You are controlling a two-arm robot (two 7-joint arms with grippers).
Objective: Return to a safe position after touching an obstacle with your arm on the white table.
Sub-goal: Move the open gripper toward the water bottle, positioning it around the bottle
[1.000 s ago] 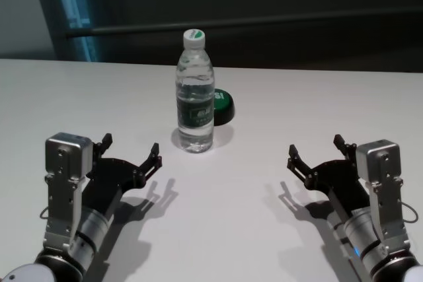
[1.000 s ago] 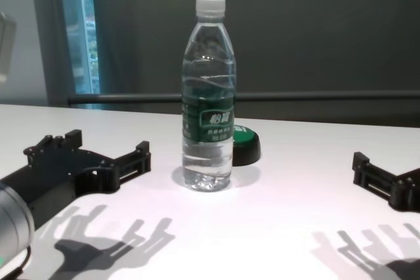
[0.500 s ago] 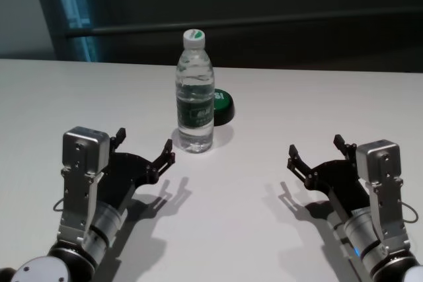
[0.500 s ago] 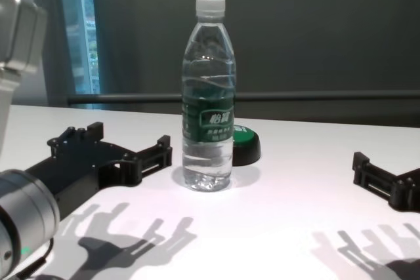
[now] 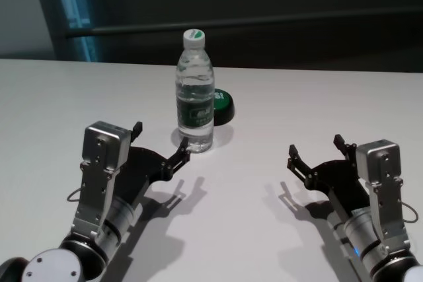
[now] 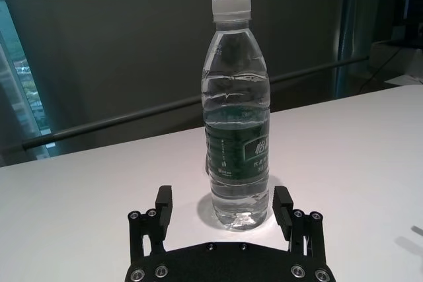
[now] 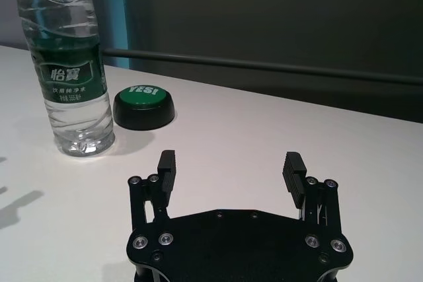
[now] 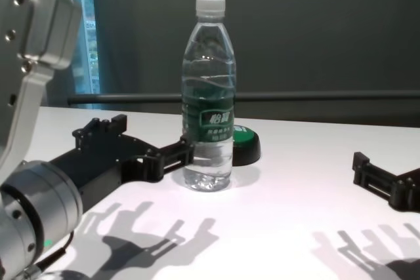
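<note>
Bottle upright mid-table on white table, green button just behind-right | left gripper fingers spread, right fingertip at bottle's lower left side, contact unclear | right gripper near right, fingers spread, holding nothing.
</note>
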